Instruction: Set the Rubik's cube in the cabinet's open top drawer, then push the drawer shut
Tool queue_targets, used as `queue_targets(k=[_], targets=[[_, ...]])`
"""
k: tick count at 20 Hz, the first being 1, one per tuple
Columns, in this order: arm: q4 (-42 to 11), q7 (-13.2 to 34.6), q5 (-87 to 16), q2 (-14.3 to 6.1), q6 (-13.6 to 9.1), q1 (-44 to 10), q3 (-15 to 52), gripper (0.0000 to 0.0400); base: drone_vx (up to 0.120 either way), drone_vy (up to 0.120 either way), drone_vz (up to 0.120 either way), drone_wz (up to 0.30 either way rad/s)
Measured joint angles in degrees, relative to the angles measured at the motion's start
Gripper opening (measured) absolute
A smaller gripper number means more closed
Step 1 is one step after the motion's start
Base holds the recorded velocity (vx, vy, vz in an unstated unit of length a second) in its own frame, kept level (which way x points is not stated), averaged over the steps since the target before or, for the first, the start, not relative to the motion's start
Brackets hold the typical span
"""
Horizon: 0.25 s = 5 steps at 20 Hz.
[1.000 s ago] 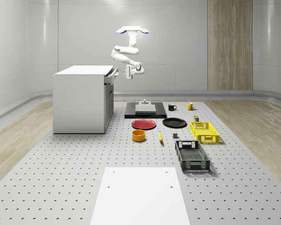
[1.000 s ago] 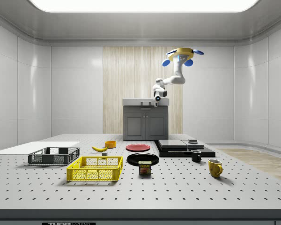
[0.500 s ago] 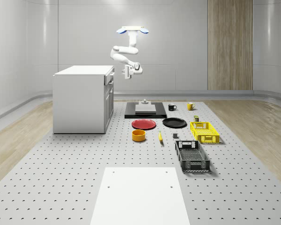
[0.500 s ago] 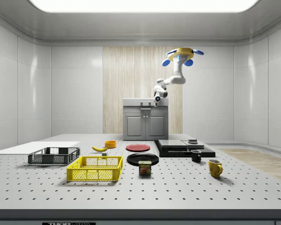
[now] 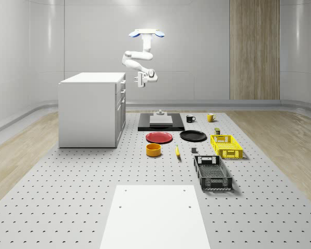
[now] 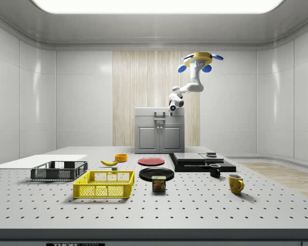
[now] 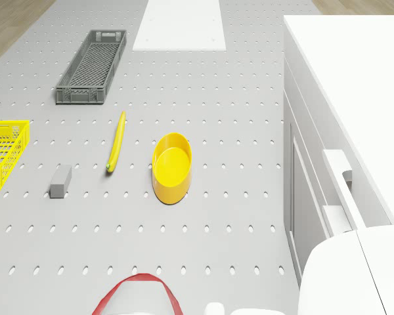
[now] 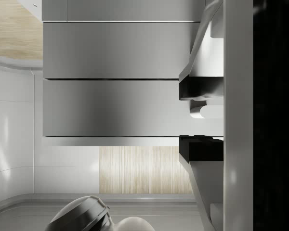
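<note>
Grey drawer fronts lie level with one another on the cabinet (image 5: 88, 111), so the top drawer (image 5: 121, 83) reads as shut; where the Rubik's cube is I cannot tell. The jaws hang just off that drawer's front, on the whole-scene view's right of the cabinet, near its top edge. In my wrist view the dark pads (image 8: 200, 89) stand partly apart and grip nothing, with a pale rounded bar lying in the gap between them. The arm (image 5: 135, 58) folds down from the drone (image 5: 146, 33), which hovers above the far part of the counter (image 5: 67, 197), higher than the cabinet top. Nearer me lie a red plate (image 5: 159, 137), a yellow bowl (image 5: 153, 150) and a banana (image 5: 177, 152).
</note>
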Motion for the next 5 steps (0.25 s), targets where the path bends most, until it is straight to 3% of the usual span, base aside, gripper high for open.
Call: queue_targets(k=[5], targets=[[-0.1,-0.3,-0.4,0.2,-0.1,0.2,0.0,0.0105,0.000,0.000,0.000,0.000]])
